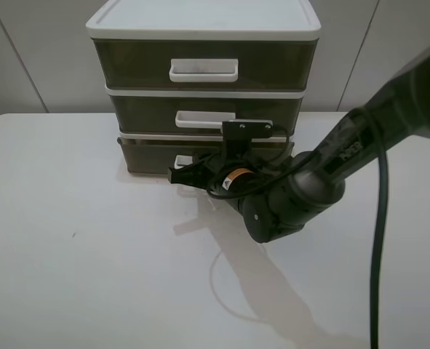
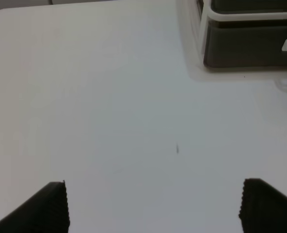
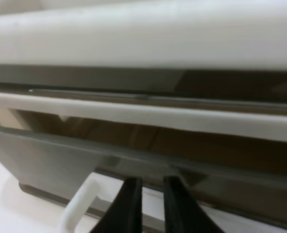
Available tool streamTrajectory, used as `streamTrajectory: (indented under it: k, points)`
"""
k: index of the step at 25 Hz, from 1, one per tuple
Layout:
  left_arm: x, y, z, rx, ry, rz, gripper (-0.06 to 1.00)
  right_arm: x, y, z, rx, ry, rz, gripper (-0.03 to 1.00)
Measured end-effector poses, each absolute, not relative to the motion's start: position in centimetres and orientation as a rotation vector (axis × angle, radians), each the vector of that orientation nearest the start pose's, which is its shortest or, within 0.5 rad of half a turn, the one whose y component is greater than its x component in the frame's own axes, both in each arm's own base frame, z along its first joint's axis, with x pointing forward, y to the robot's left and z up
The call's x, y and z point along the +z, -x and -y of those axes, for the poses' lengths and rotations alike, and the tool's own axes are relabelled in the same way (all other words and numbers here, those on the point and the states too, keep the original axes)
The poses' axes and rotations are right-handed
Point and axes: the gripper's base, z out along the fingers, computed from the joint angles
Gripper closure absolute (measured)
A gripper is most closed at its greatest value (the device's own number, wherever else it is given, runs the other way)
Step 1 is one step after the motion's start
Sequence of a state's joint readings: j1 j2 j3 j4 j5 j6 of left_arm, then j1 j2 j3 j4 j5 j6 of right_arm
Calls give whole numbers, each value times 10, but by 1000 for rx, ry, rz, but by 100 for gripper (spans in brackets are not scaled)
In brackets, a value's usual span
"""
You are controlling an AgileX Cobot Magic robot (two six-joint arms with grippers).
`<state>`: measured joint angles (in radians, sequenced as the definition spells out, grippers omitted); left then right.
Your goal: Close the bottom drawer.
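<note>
The bottom drawer [image 1: 148, 155] is the lowest of three olive-brown drawers in a white-framed cabinet [image 1: 200, 25]. It sticks out slightly from the frame. Its white loop handle [image 1: 182, 161] is partly hidden by my right gripper [image 1: 177, 175], which reaches in from the right and sits at the drawer front. In the right wrist view the gripper [image 3: 151, 182] has its fingers nearly together, holding nothing, with the tips at the middle of the handle [image 3: 79, 206]. My left gripper [image 2: 154, 183] is open and empty over bare table, away from the drawer [image 2: 245, 46].
The cabinet stands at the back middle of a white table [image 1: 69, 240]. The middle drawer [image 1: 200, 113] and top drawer [image 1: 200, 65] look pushed in. My right arm [image 1: 309, 182] and its cable [image 1: 378, 240] cross the table's right side.
</note>
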<state>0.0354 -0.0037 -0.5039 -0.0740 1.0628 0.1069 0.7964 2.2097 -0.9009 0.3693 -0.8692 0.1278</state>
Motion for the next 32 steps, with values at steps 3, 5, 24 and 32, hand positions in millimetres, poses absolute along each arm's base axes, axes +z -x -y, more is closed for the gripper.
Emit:
streamTrajectory:
  k: [3,5,24,32]
  points:
    - [278,6,6,1,-77,-2035,23,66,-288,-260,504,246,-1958,95]
    - [278,6,6,1,-77,-2035,23,66,-288,-260,504,246,-1957,95]
    - [278,6,6,1,-77,-2035,23,109,-238,-248,584,530,-1967,95]
    - [278,6,6,1,-77,-2035,23,137,-224,-201,515,505,-2108,55]
